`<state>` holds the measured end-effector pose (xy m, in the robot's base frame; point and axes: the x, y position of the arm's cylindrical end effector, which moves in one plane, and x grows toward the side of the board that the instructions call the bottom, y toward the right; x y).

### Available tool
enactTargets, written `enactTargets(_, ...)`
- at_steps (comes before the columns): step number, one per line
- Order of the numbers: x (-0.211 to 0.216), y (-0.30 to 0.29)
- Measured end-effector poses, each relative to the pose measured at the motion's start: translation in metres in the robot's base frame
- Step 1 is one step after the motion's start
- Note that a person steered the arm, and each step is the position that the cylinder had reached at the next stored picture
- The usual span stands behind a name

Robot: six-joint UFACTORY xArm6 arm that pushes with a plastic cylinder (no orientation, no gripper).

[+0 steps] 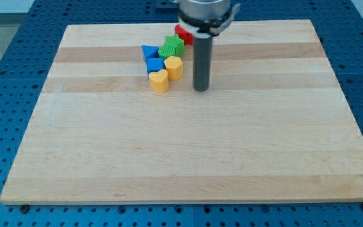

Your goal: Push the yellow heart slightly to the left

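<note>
1. Seven blocks sit clustered near the view's top, left of centre, on the wooden board (188,157).
2. Two are yellow: the heart (159,81) at the cluster's bottom edge, and a second yellow block (174,66) touching it up and to the right, its shape unclear.
3. Two are blue: a triangle (149,52) and a blue block (154,64) just below it.
4. Two green blocks (171,46) and one red block (183,33) lie above; the red is partly hidden by the arm.
5. The heart's lobes seem to face the view's top and its point the bottom, but I cannot tell surely; no long axis shows.
6. One rod, no fingers, holding nothing: my tip (200,89) rests on the board just right of the heart, apart from it.
</note>
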<state>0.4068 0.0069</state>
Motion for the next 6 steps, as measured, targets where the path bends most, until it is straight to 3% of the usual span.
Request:
enactTargets(4, -0.029, -0.065)
enactTargets(6, -0.033, -0.053)
